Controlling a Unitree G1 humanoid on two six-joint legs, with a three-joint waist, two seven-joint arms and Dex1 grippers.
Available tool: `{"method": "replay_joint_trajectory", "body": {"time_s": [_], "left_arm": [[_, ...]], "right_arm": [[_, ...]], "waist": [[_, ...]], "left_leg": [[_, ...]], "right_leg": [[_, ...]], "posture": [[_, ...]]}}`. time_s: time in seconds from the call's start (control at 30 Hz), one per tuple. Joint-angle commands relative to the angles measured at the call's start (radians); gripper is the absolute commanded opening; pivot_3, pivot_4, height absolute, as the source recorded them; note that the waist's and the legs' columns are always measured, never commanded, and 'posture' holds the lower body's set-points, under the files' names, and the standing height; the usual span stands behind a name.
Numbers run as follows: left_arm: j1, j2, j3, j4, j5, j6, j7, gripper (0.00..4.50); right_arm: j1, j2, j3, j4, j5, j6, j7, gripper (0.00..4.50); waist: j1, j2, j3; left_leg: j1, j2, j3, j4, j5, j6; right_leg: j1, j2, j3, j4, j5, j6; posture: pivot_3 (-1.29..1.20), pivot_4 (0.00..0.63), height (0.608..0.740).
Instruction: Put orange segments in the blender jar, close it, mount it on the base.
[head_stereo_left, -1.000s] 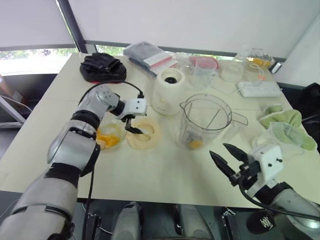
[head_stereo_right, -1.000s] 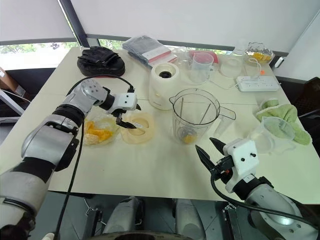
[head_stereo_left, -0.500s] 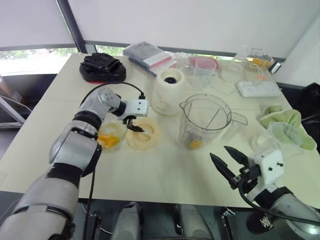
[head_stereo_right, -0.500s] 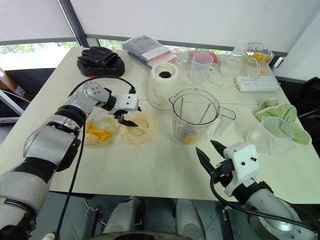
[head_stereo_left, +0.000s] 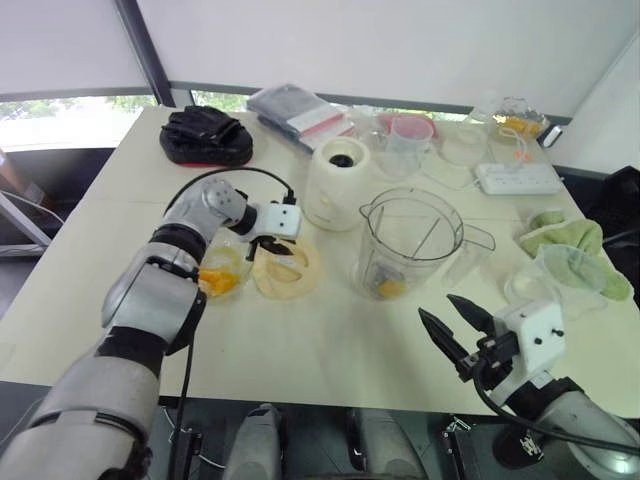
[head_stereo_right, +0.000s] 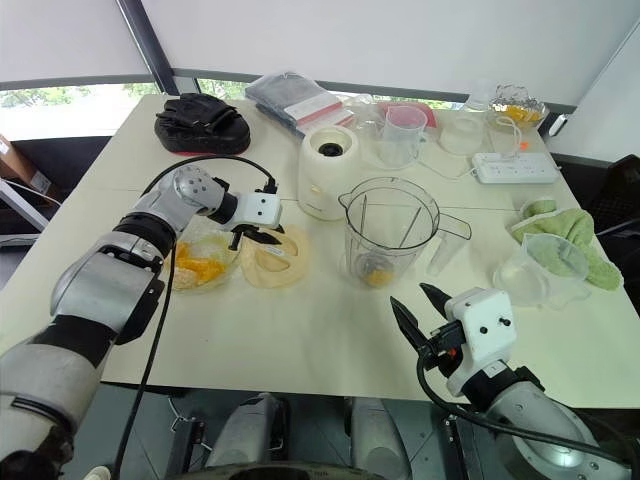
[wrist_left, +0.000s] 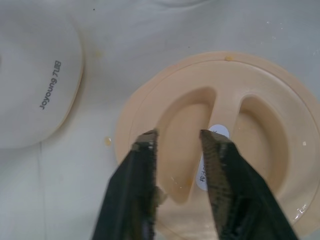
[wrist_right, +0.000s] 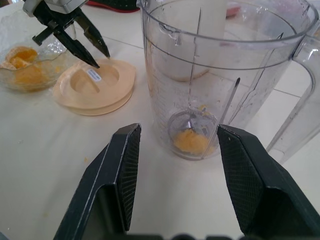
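I find my left claw (wrist_left: 176, 142) part-spread, the lid (head_stereo_left: 285, 267) directly beneath it; the blender jar (head_stereo_left: 410, 243), segments (wrist_right: 191, 141) inside, stands on the desk (head_stereo_left: 300, 350) to its right, nearer my idle, spread right claw (head_stereo_left: 452, 322).

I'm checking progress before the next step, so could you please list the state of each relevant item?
blender jar: upright, uncovered, off the base, orange at the bottom.
lid: flat on the table.
base: socket bare.
left gripper: jaws apart over the lid's grip.
right gripper: jaws open, holding nothing.
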Motion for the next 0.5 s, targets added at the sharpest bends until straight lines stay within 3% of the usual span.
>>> {"method": "replay_joint_trajectory", "body": {"time_s": [0.03,0.23,0.33,0.4,0.5], "left_arm": [[0.002,0.003,-0.003,0.000,0.013,-0.020,-0.018,1.43],[0.005,-0.003,-0.002,0.007,0.025,0.011,-0.018,1.43],[0.012,-0.003,-0.005,0.004,0.036,-0.014,0.006,2.24],[0.014,-0.003,-0.003,0.004,0.039,-0.016,0.009,3.16],[0.015,-0.005,-0.003,0.006,0.041,-0.018,0.001,3.16]], "right_arm": [[0.011,-0.015,-0.002,-0.038,0.002,-0.038,-0.014,2.52],[0.023,-0.028,0.004,-0.038,0.002,-0.053,-0.025,2.52],[0.026,-0.034,0.004,-0.038,0.004,-0.057,-0.030,2.52],[0.030,-0.038,0.004,-0.038,0.003,-0.061,-0.032,2.52],[0.029,-0.040,0.007,-0.038,0.004,-0.061,-0.037,2.52]], "waist": [[0.000,0.000,0.000],[0.000,0.000,0.000],[0.001,-0.001,0.000],[0.001,-0.001,-0.001],[0.001,-0.001,-0.001]], "left_leg": [[0.000,0.000,0.000,0.000,0.000,0.000],[0.000,0.000,0.000,0.000,0.000,0.000],[0.000,0.000,0.000,0.000,0.000,0.000],[0.000,0.000,0.000,0.001,0.000,0.000],[0.000,0.000,0.000,0.001,0.000,0.000]], "right_leg": [[0.000,0.000,0.000,0.000,0.000,0.000],[0.000,0.000,0.000,0.000,0.000,0.000],[0.000,0.000,0.000,0.000,0.000,0.000],[0.001,0.000,0.000,0.000,0.000,0.000],[0.001,0.000,0.000,0.000,0.000,0.000]], "posture": [[0.00,0.150,0.740],[0.00,0.150,0.740],[0.00,0.150,0.740],[0.00,0.150,0.740],[0.00,0.150,0.740]]}}
